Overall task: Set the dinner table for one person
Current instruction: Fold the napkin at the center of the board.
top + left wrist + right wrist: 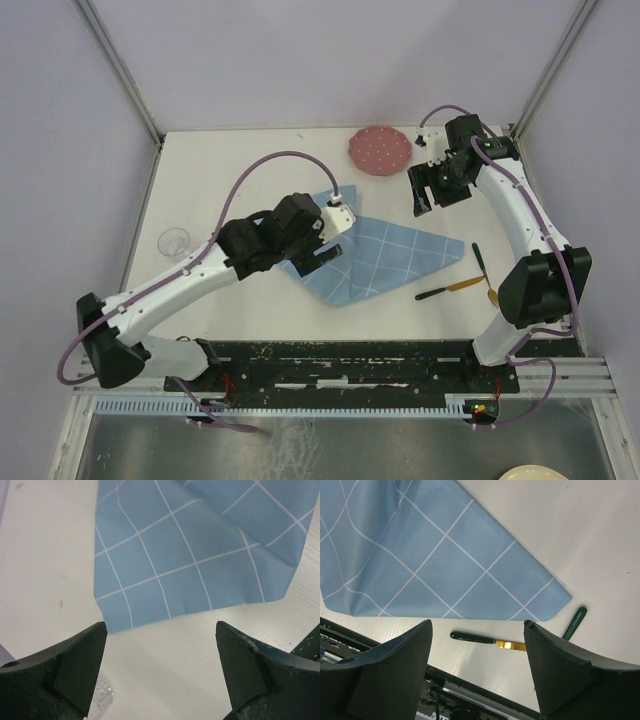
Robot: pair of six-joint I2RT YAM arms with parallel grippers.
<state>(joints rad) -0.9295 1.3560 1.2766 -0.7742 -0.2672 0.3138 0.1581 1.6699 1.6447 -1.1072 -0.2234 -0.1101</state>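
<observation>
— Two pincers. State?
— Both wide, nothing in either. My left pincer hung high, fingers spread over bare white top, with the edge of the blue placemat just beyond them. My right pincer was a little lower, on the far right side, also spread.
— Dinner table?
— The dinner table was the big white square under everything, filling the space in front of my arm bases.
— What was on it?
— Placemat mid-table, askew and partly folded, not flat. Red dotted plate at the far edge, apart from the placemat. Clear glass near the left edge, well apart from it. Cutlery, two green-handled pieces with gold ends, lay on the near right, just off the placemat's right corner.
— Anything touching the placemat?
— Couldn't tell from above; my left wrist hid part of it.
</observation>
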